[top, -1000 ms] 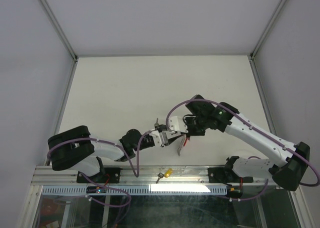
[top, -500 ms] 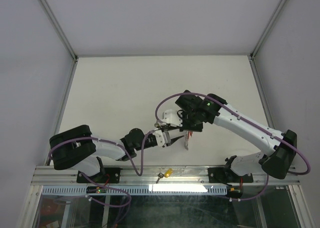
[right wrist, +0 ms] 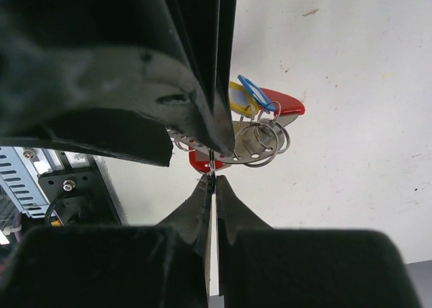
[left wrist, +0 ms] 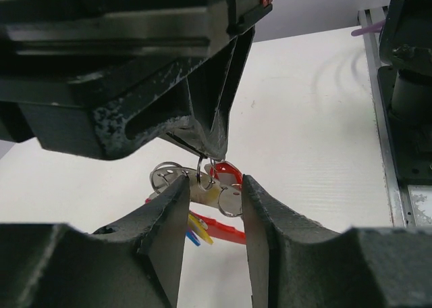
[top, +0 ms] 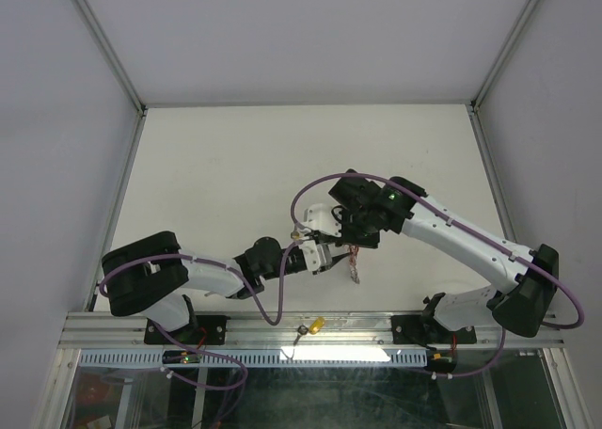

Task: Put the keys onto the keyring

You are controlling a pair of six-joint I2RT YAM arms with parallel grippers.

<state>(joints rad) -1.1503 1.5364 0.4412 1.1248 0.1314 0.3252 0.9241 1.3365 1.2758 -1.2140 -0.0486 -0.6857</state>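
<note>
One camera looks down from above; both wrist cameras closely share the keyring (left wrist: 206, 194).

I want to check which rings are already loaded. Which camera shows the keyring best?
The right wrist view: the keyring is mostly unobstructed, showing its red band, metal rings and yellow and blue tags. In the left wrist view the left gripper covers its edges. The top view shows only a tiny dangling shape.

My view of a robotics lab cell: white table (top: 226, 156) boxed by pale panels (top: 301, 34), aluminium posts (top: 103, 41), a slotted mounting rail (top: 113, 330).
</note>
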